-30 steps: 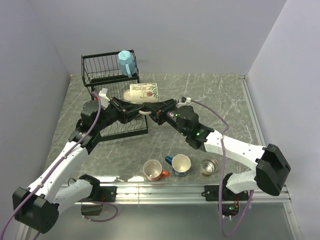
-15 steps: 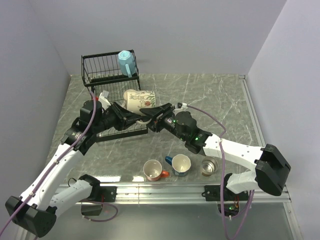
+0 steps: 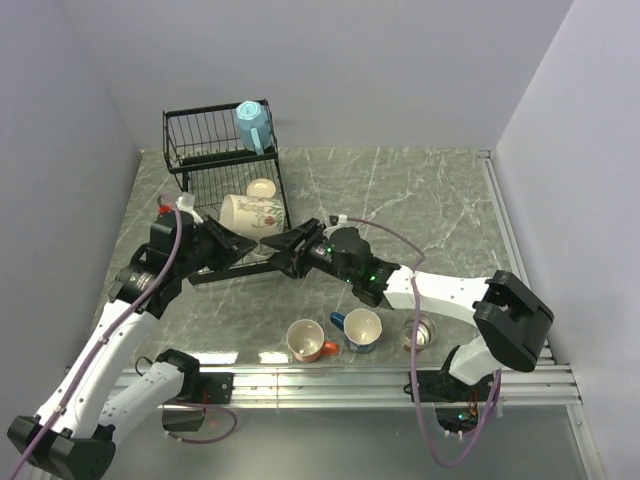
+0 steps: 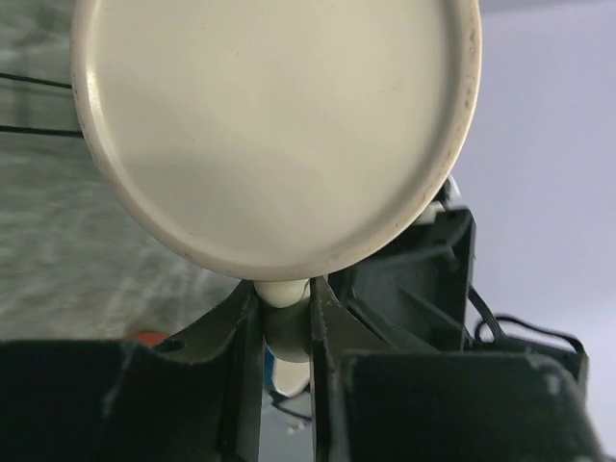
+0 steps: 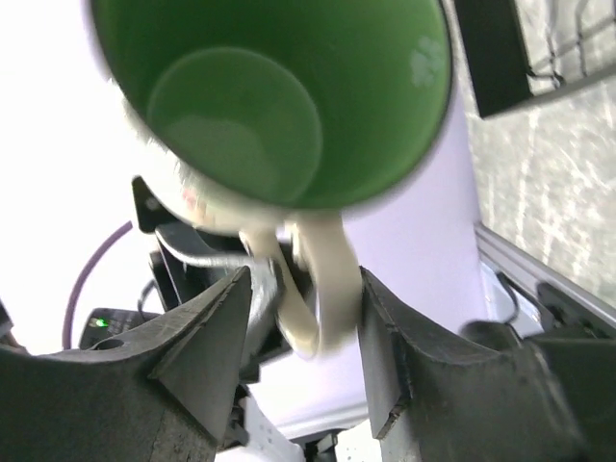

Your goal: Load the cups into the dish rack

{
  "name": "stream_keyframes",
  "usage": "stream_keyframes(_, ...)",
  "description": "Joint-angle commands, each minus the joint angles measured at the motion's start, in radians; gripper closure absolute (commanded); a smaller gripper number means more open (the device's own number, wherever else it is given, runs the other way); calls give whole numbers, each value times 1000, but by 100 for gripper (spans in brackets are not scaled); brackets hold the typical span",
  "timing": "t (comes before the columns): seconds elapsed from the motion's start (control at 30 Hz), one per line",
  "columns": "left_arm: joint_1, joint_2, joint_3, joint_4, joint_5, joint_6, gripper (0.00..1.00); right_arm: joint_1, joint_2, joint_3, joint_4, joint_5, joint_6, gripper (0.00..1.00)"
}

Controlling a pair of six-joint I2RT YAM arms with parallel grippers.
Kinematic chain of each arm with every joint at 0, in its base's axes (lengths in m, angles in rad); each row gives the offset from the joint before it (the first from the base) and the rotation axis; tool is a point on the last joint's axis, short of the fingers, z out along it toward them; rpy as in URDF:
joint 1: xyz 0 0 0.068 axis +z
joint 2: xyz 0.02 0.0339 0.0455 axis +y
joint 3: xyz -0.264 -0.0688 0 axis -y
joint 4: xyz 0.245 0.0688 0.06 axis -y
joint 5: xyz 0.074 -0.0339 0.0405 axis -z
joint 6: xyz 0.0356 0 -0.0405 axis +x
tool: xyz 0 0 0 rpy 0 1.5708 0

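- Cream mug [image 3: 243, 213], floral print and green inside, is held tipped on its side at centre-left of the top view, just in front of the lower part of the dish rack [image 3: 190, 150].
- Left gripper [image 4: 286, 300]: fingers nearly closed, pinching the mug's handle [image 4: 285, 293]. The mug's flat base fills the upper part of the left wrist view.
- Right gripper [image 5: 306, 298]: fingers [image 5: 207, 332] stand apart on either side of the same handle, with gaps showing and no grip. The mug's mouth faces this camera.
- In the top view both grippers meet at the mug from the left and right.
- Light blue mug [image 3: 252, 125] is on the rack's upper shelf at its right end, upper left of frame.
- Second cream cup [image 3: 262, 188] is at the rack's lower level, just above the held mug. Can't tell how it sits.
- Orange-red mug [image 3: 305, 340], dark blue mug [image 3: 362, 330] and metal cup [image 3: 420, 330] stand in a row on the table [image 3: 430, 210] at bottom centre.
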Motion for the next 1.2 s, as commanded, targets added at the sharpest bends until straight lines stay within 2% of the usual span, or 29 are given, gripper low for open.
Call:
stream_keyframes(0.0,60,-61,-2,-8,-180,120,99,20,-17,75,132,-51,-5,45)
stream_keyframes(0.13,89,-73,-18,-25,-181,147,99,29,-4,66,94,-64,-19,44)
stream_keyframes(0.63,109,-29,-50,-39,-398,328,100,22,-55,-12,48,-77,-53,45)
stream_keyframes(0.97,112,131,-99,91,-471,440,100,-21,-196,-119,-18,-65,-88,46)
stream_keyframes(1.17,152,249,-84,216,-444,459,100,-44,-305,-201,-87,-45,-108,46)
